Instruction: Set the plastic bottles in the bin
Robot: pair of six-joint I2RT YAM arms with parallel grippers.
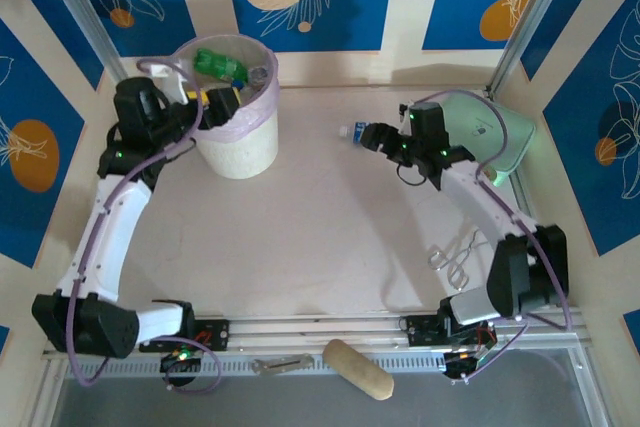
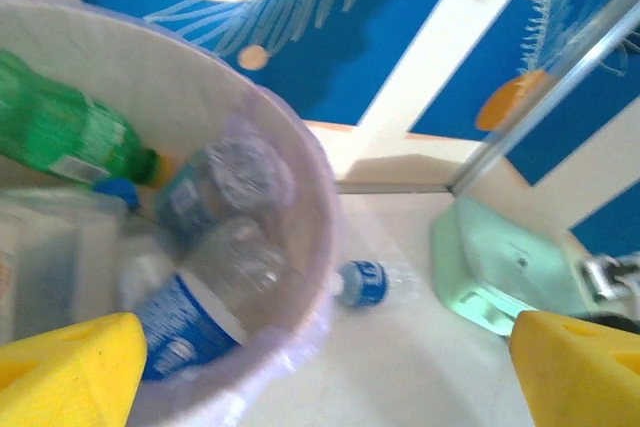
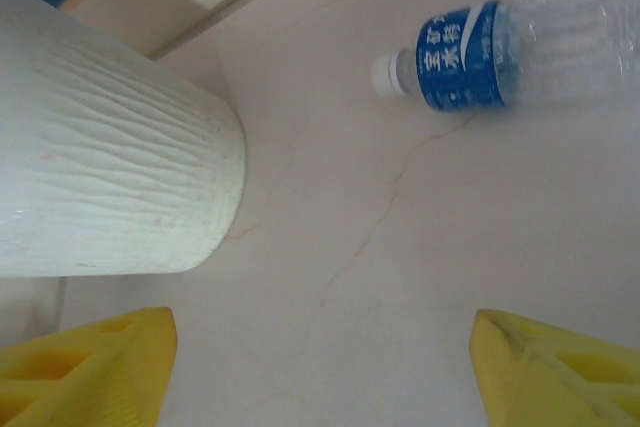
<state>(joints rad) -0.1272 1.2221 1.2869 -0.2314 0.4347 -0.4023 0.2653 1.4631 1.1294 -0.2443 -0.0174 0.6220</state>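
The tabletop (image 1: 330,232) I work over is pale cream with faint hairline veins. At its far left stands the ribbed cream-white bin (image 1: 240,152), and a little to its right a clear blue-labelled bottle (image 1: 352,131) lies on its side, cap toward the bin but apart from it. On my right a mint-green container (image 1: 495,132) sits at the far edge, and metal tongs (image 1: 452,257) lie nearer me.

Blue walls (image 1: 350,7) with white leaf drawings and orange and cream discs, split by cream stripes and metal posts (image 1: 533,19), enclose a pale, faintly veined desk (image 1: 320,237)
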